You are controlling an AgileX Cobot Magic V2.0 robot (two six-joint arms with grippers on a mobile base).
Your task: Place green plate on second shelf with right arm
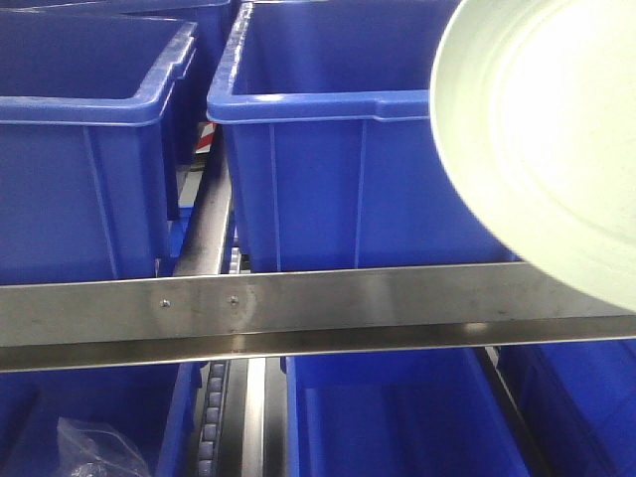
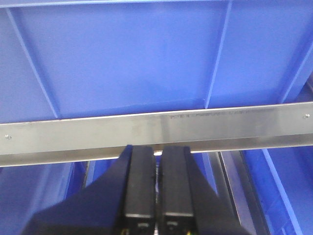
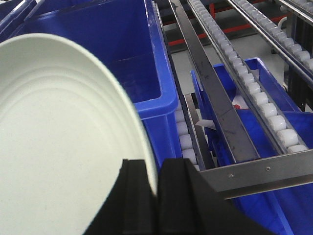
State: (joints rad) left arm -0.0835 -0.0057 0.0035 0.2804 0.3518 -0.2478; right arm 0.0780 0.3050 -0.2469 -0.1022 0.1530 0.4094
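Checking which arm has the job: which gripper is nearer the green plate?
Right. The right gripper is clamped on the rim of the green plate. The left gripper, shut and empty, faces a steel rail, with no plate in its view.

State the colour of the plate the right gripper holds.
Pale sage green, unpatterned; the plate shows best in the right wrist view.

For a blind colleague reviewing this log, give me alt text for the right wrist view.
The black right gripper at the bottom edge clamps the rim of a pale green plate that fills the left of the frame. Behind it sits a blue bin, with a steel rail and white rollers running away on the right.
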